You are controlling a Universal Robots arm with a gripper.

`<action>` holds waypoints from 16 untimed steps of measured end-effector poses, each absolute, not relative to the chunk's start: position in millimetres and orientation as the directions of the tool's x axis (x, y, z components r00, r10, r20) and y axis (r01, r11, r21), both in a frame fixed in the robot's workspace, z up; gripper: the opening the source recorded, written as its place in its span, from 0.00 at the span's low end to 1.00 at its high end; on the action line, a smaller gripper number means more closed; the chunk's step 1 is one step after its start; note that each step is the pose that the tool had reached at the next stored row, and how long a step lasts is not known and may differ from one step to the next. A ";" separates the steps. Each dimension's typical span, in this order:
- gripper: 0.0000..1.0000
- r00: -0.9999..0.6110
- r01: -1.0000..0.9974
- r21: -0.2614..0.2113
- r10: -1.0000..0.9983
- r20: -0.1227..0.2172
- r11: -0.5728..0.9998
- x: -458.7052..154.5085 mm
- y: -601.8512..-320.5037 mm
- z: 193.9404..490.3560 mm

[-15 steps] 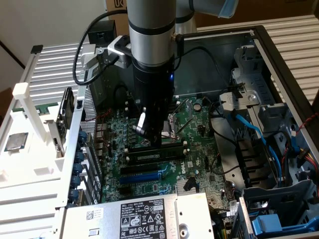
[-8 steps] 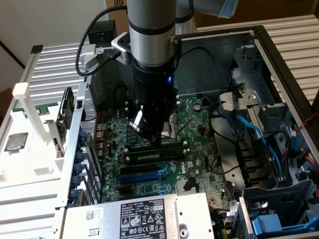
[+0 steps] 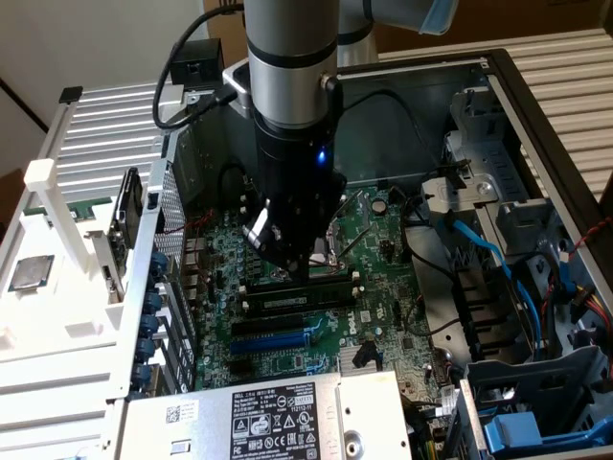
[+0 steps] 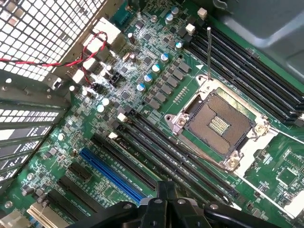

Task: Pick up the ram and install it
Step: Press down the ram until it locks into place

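Note:
The ram [image 3: 292,301] is a long dark green strip with a small white label. It stands on edge in one of the black memory slots on the motherboard, just in front of the arm's tip. My gripper [image 3: 308,272] is low over the slot bank, right behind and above the strip. In the wrist view the gripper [image 4: 166,189] has its fingers pressed together with nothing between them. It hovers over the long black memory slots [image 4: 180,164] beside the processor socket. Whether the tip touches the ram I cannot tell.
The open processor socket [image 4: 221,124] lies beside the slots, with a blue expansion slot [image 4: 111,174] on the other side. A power supply [image 3: 278,412] sits at the case front. Blue cables [image 3: 488,257] and drive cages fill the exterior view's right. A white rack [image 3: 57,287] holds a silver chip [image 3: 31,273].

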State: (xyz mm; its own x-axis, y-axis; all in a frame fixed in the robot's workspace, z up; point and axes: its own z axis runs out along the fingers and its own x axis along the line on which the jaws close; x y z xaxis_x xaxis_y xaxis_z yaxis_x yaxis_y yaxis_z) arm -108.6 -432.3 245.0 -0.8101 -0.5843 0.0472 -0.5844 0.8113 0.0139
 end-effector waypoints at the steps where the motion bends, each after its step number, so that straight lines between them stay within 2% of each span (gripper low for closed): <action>1: 0.10 -0.824 -0.564 0.014 -0.564 0.047 0.826 -108.6 -432.3 245.0; 16: 0.10 -0.956 -0.289 0.009 -0.289 0.050 0.957 -108.6 -432.3 245.0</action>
